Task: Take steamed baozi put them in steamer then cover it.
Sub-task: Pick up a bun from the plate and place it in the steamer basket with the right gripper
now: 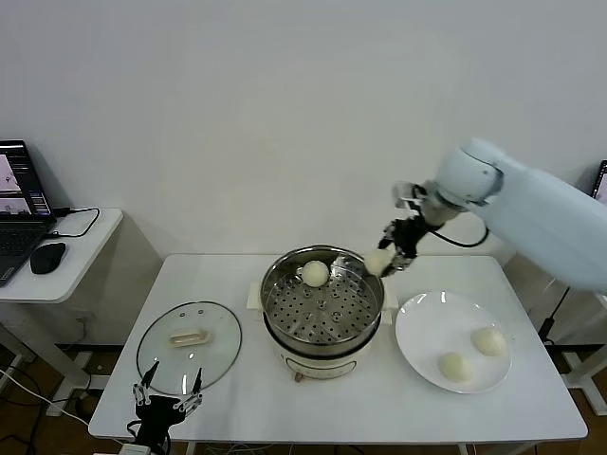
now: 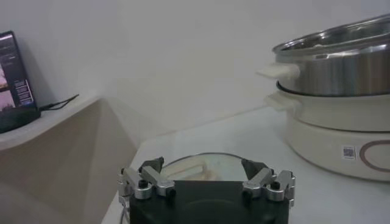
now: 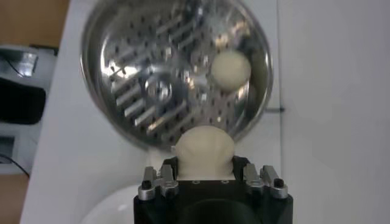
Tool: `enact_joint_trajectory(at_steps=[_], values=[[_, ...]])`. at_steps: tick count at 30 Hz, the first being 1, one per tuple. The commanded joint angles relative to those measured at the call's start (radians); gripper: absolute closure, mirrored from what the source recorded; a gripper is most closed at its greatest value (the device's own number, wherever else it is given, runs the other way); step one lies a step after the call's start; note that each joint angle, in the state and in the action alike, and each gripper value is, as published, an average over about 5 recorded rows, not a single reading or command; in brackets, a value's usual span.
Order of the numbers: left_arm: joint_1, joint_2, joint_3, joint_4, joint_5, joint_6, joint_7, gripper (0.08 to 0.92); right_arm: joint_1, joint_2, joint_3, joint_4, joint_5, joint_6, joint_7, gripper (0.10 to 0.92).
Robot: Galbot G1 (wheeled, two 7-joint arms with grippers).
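The right gripper's fingertips are hidden behind the held baozi; beyond it, the steamer's rim is cropped.

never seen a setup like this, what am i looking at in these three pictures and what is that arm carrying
This is a two-armed robot at a white table. One picture looks down from its head; the other two come from cameras on its wrists. The right tool is shut on a steamed bun, holding it above the rim of the steel steamer, where one bun already lies. Two more buns wait on a white plate. The left tool hangs open near the glass lid, which lies flat on the table.
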Motion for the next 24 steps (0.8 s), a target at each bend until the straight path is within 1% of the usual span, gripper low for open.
enact_joint_trajectory(at_steps=[1,6,14,24], values=[[0.001,0.0,-0.001,-0.006,-0.001,0.0,-0.001,0.177,0.097,0.244,-0.107,-0.1,0.097,-0.05,-0.001,0.474],[0.008,0.003,-0.004,-0.022,-0.008,0.001,0.0,0.177,0.058,0.329,-0.121,-0.174,0.086,-0.055,0.009,0.474],[0.002,-0.002,-0.003,-0.013,-0.023,0.0,-0.003,0.177,-0.015,0.409,-0.13,-0.265,0.047,-0.054,0.021,0.474],[-0.017,-0.008,-0.001,-0.007,-0.035,0.002,-0.002,0.177,-0.08,0.467,-0.14,-0.336,-0.005,-0.048,0.03,0.474]])
